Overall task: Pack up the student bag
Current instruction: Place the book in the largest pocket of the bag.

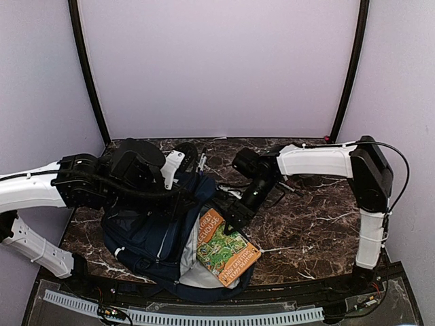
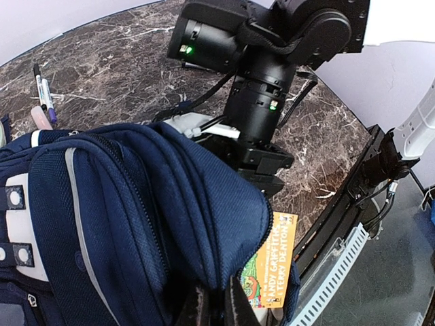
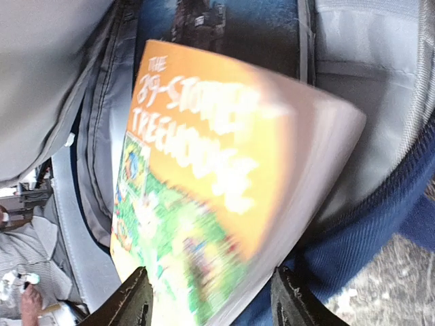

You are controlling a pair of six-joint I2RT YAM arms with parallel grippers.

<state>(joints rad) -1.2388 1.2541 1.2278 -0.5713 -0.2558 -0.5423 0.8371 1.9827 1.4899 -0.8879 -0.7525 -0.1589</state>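
Surface [image 1: 306,224]: dark marble.
Student bag [image 1: 146,234]: navy, lying near the front edge between both arms, with its mouth gaping and pale lining exposed.
Book [image 1: 228,248]: orange paperback, part inside the mouth, part jutting out.
Left tool [image 2: 216,309]: clamped on the bag's upper flap, lifting it.
Right tool [image 3: 212,305]: jaws parted astride the book's outer edge; whether they grip it, I cannot tell.
Handling note: hold the flap high and slide the book flat along the lining until fully inside.
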